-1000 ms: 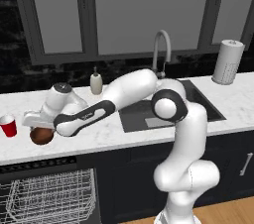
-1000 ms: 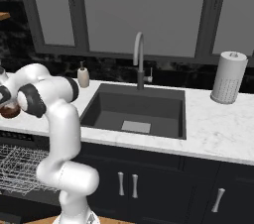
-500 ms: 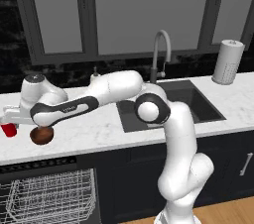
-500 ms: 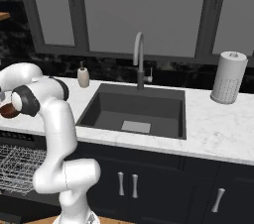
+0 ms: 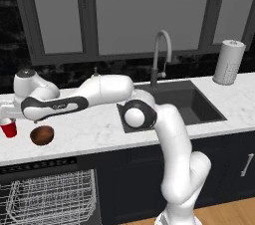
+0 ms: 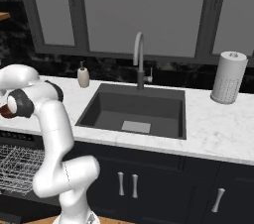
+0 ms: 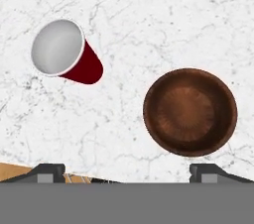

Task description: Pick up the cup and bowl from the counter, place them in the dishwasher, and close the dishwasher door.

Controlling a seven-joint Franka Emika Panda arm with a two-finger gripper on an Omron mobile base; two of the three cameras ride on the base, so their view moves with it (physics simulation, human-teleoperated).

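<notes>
Hovering open, hand (image 7: 127, 171) above cup (image 7: 66, 52) and bowl (image 7: 190, 112), seemingly untouched.

Flat, even rendered light fills all three views, without glare or blur. The counter (image 7: 149, 29) reads bright white, while the backsplash (image 5: 60, 77) stays very dark (edges look undistorted). Shadows are faint.

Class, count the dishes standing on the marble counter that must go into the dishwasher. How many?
2. The red cup stands at the counter's left end; the brown bowl sits just beside it, apart.
</notes>
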